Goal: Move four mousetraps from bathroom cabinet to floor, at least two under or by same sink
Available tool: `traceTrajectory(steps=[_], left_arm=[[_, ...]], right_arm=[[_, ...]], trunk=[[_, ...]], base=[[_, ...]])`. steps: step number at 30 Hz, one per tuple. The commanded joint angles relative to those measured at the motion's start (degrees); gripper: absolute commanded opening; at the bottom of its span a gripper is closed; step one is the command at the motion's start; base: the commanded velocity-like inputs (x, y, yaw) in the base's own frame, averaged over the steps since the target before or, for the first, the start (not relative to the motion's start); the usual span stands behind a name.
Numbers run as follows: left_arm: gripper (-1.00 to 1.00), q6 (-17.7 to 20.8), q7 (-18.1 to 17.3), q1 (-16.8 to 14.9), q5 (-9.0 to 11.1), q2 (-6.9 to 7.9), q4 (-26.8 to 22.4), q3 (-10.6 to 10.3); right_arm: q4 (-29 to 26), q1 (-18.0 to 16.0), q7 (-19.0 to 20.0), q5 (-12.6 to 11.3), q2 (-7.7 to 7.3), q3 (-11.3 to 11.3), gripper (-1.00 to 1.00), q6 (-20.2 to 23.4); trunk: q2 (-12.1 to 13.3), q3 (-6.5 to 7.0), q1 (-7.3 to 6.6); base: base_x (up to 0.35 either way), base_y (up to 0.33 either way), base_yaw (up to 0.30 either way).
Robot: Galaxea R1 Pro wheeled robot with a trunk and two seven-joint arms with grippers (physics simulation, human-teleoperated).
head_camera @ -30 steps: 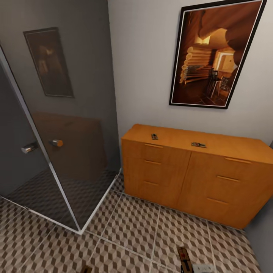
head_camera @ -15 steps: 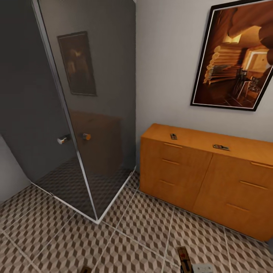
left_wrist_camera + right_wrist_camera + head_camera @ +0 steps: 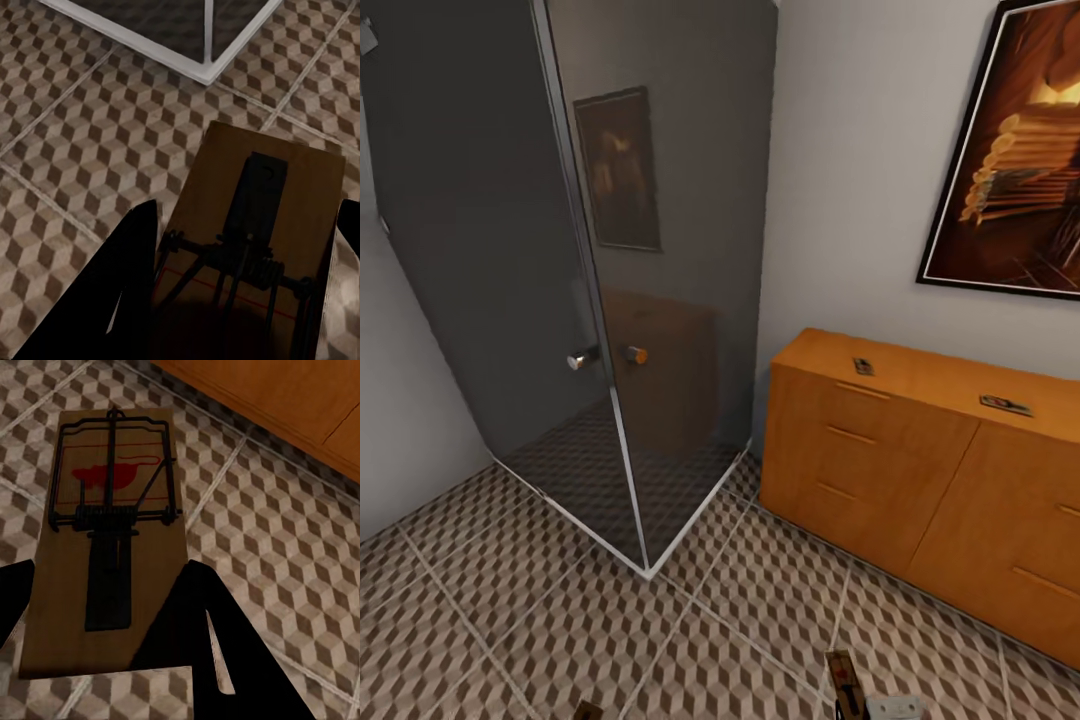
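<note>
a: what is each arm carrying?

b: one trap apiece. the left gripper (image 3: 244, 300) is clamped on a mousetrap (image 3: 255, 225), its dark fingers (image 3: 124, 289) sitting against both long edges of the board. the right gripper (image 3: 105, 637) is clamped on a second mousetrap (image 3: 112, 510), red spot facing up. in the head view that second board is poking up at the bottom edge (image 3: 845, 685).

a: and the rest?

b: two more are lying on top of the cabinet (image 3: 900, 470), one near its left end (image 3: 863, 366) and one further right (image 3: 1005, 405), well apart. so i am counting four: two held, two on the cabinet top, none on the bathroom floor (image 3: 540, 620) yet.

a: where is the sink?

b: i am not seeing one here. ahead are the dark glass shower enclosure (image 3: 590, 280), the wall and a framed picture (image 3: 1015, 150).

a: so what is the next move turning on?

b: my judgement: both held boards are pointing their long axes forward, out past the fingertips, and hanging over the tiles. the floor is lying straight below both grippers, neither arm nearer. the sink's direction is the open question, so i would be turning the base before lowering anything.
</note>
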Motion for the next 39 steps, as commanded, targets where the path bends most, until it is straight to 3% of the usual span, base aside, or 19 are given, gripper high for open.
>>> traceTrajectory(steps=[1,39], left_arm=[[-1.00,-0.3,0.2,-0.1,0.1,-0.02,0.2,-0.2],[-1.00,-0.3,0.2,-0.1,0.1,-0.02,0.3,-0.2]], right_arm=[[0.0,0.0,-0.4,-0.7,-0.06,0.5,-1.00,-0.2],[0.1,0.0,-0.5,-0.7,0.06,0.5,-1.00,-0.2]], trunk=[[0.0,-0.05,0.00],[0.0,-0.05,0.00]], base=[[0.000,0.000,0.256],[0.000,0.000,0.257]])
